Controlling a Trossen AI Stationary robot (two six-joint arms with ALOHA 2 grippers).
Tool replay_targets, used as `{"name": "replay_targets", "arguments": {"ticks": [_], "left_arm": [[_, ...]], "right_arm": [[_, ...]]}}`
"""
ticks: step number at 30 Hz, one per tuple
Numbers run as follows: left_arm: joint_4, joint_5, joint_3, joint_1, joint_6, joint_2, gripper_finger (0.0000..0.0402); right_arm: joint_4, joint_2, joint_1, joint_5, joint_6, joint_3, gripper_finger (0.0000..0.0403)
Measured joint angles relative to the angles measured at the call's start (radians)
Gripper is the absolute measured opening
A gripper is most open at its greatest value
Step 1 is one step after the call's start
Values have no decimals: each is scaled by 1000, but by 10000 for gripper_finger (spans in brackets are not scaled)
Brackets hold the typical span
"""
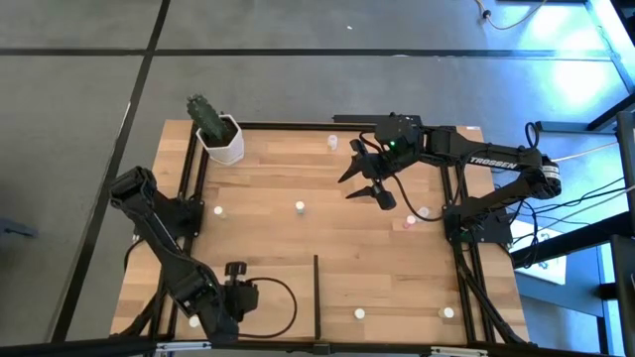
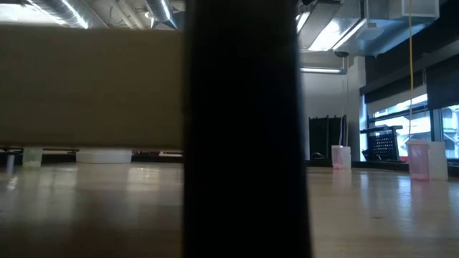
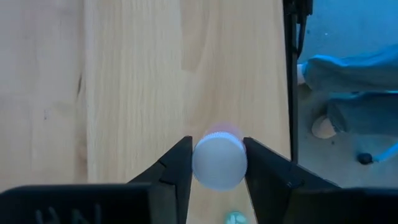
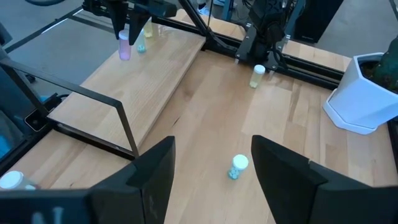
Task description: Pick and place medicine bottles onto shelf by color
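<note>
Robotics lab: framed workbench point(image 1: 298, 238), exposed ceiling ducts point(image 2: 373, 21).

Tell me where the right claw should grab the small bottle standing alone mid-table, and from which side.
Take the lone bottle around its round white cap, coming straight down from above. It stands upright with bare wood all round, and the right claw already hangs part open, high off the table and tilted toward it. The left claw is busy, shut on a pink bottle.

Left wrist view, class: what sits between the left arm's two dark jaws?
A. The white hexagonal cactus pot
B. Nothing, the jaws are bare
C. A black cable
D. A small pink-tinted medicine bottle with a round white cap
D. The left gripper has its jaws closed against the sides of a small pink-tinted medicine bottle with a round white cap, above the pale light-wood shelf panel.
</note>
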Motion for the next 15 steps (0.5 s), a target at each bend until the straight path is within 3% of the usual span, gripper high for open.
{"name": "replay_targets", "arguments": {"ticks": [15], "left_arm": [[28,3,0,-45,-58,53,114]], "right_arm": [[0,0,0,1,0,0,214]]}}
